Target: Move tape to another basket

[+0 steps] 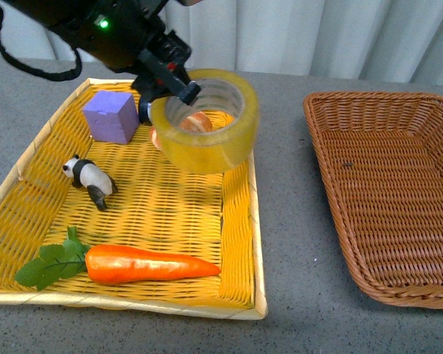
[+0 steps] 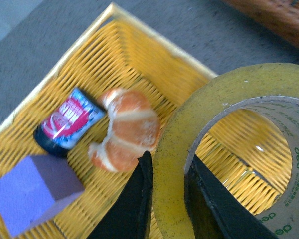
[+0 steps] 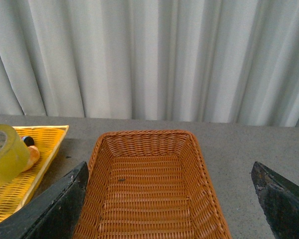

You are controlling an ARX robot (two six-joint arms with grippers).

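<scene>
Left claw (image 1: 173, 92) clamps the tape (image 1: 207, 140) by its wall, one finger inside the core, roll hanging above the yellow tray (image 1: 170, 214). Pickup's done; the carry to the brown basket (image 1: 399, 192) remains. The left wrist view shows a can (image 2: 70, 122) beside the croissant (image 2: 127, 129), hidden from the front. Right claw (image 3: 172, 204) gapes, empty.

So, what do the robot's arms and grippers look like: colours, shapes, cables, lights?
The left arm is black, with a small red light on it and a black cable looping beside it. The left gripper has two slim black fingers that taper to the tip. Of the right gripper only two dark, wedge-shaped fingers show; its arm is out of view.
</scene>
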